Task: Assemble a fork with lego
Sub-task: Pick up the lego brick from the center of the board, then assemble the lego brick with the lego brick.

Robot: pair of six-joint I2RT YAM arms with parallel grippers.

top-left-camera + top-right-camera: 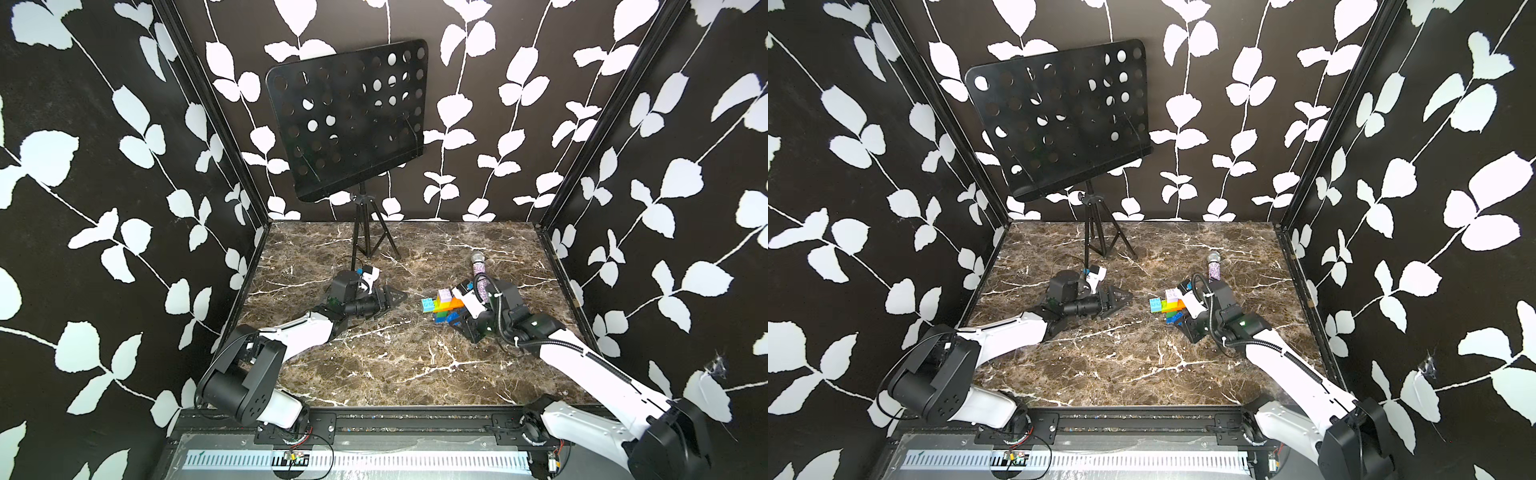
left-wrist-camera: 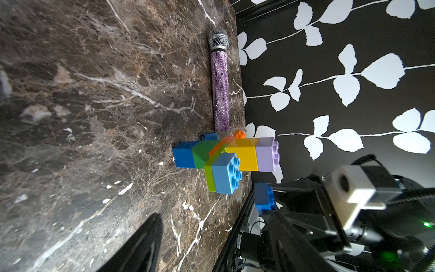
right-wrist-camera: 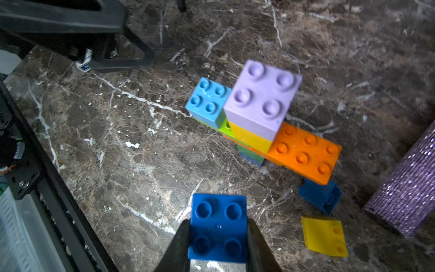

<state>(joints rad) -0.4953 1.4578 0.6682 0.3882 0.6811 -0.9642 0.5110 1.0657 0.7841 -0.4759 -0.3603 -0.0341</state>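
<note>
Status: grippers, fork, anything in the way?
Right gripper shut on blue brick. Left gripper open, empty. Fork missing third prong. Microphone and loose bricks beside it.

Black leaf-patterned walls [image 1: 104, 166] enclose marble tabletop [image 1: 395, 365], music stand [image 1: 349, 120].

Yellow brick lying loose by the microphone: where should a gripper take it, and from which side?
Come from above and pinch the yellow brick across its two smooth side walls. It lies tipped over, studs pointing sideways, so the studded face would likely give poorer contact.
</note>
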